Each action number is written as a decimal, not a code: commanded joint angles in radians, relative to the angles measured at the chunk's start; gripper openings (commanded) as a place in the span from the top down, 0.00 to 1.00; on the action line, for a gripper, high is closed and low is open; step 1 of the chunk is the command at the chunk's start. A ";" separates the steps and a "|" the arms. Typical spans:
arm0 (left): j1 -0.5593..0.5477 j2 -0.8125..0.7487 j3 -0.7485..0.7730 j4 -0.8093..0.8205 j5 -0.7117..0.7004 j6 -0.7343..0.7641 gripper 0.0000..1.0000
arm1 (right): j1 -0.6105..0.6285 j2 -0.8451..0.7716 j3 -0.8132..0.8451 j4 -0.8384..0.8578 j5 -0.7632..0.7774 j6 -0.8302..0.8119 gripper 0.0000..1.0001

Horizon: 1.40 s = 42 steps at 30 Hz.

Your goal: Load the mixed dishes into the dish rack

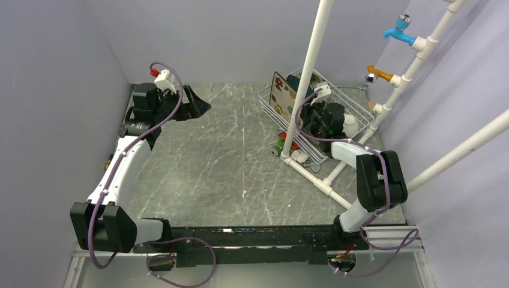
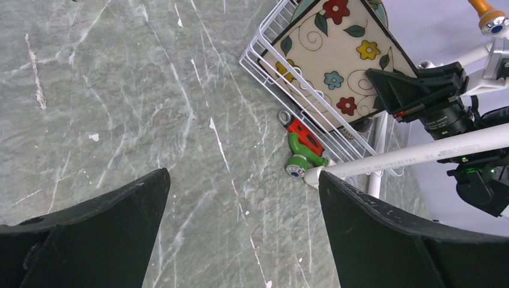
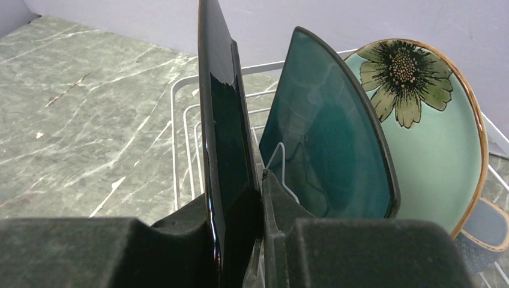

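Fingers of the right gripper (image 3: 258, 204) are clenched on one edge of the cream flowered plate (image 2: 336, 60), which stands upright at the left end of the wire rack (image 1: 360, 108) on the far right of the surface (image 1: 228, 156). Just behind it in the rack, a teal square plate (image 3: 324, 138) and a mint-green round plate (image 3: 432, 150) stand on edge. The left gripper (image 1: 195, 108) hangs over the far left, fingers released and holding nothing. A green tap and a red-handled tool lie beside the rack.
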 commanded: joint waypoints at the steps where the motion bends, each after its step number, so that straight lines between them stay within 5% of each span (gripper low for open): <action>1: 0.009 -0.036 -0.004 0.059 0.038 -0.020 0.01 | 0.005 -0.033 0.017 0.343 0.012 0.044 1.00; 6: 0.015 -0.035 -0.009 0.069 0.051 -0.030 0.01 | 0.004 -0.039 0.000 0.330 0.030 0.055 0.93; 13: 0.020 -0.032 -0.011 0.077 0.062 -0.039 0.01 | 0.003 -0.122 -0.013 0.190 0.082 0.041 0.54; 24: 0.022 -0.046 -0.017 0.084 0.071 -0.045 0.01 | 0.000 -0.344 0.085 -0.343 0.312 0.123 0.18; 32: 0.022 -0.093 -0.034 0.111 0.076 -0.056 0.01 | 0.002 -0.533 0.117 -0.879 0.387 0.334 0.10; 42: -0.037 -0.210 -0.069 0.150 0.001 0.016 0.01 | 0.007 -0.838 0.062 -1.204 0.090 0.365 0.04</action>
